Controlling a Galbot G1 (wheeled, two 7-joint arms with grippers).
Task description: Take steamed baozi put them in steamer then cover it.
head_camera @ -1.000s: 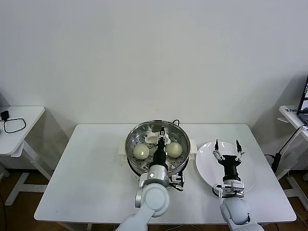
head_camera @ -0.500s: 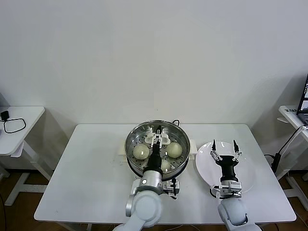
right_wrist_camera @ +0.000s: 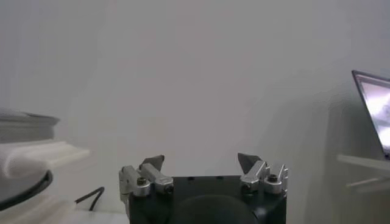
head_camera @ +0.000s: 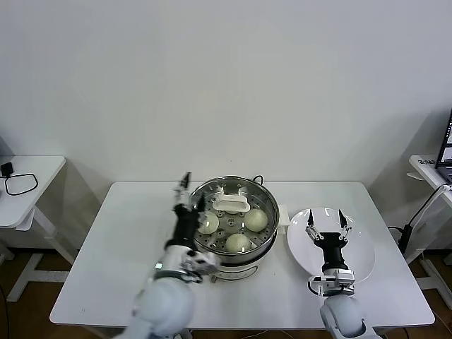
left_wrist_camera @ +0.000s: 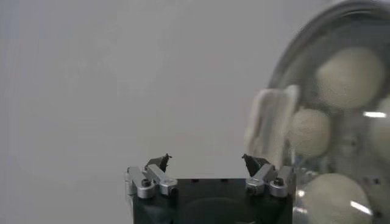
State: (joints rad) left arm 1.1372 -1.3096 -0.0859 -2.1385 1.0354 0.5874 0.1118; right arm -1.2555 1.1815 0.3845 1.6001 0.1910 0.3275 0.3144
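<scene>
Table [head_camera: 127,254]: a white top carrying the steamer at its middle and a white plate toward the robot's right.
Steamer [head_camera: 263,239]: the shiny steel pot sits on its cream-white base at the table's centre, with the cover already on it.
Cover [head_camera: 229,185]: the clear glass lid lies across the steamer's rim, its white handle [head_camera: 231,205] toward the back; the same handle shows in the left wrist view [left_wrist_camera: 270,126].
White plate [head_camera: 360,247]: lies flat just beside the steamer, on the robot's right, with nothing on it but the gripper above.
Left gripper [head_camera: 190,189]: raised beside the steamer's left edge, apart from the lid, its fingers spread wide and holding nothing; the left wrist view [left_wrist_camera: 206,161] shows the same gap.
Right gripper [head_camera: 325,220]: hangs over the white plate, fingers wide apart and empty, also seen in the right wrist view [right_wrist_camera: 201,161].
Steamed baozi [head_camera: 238,242]: three are plainly seen through the glass inside the steamer, well spaced on the perforated tray; a fourth cannot be made out in the head view.
</scene>
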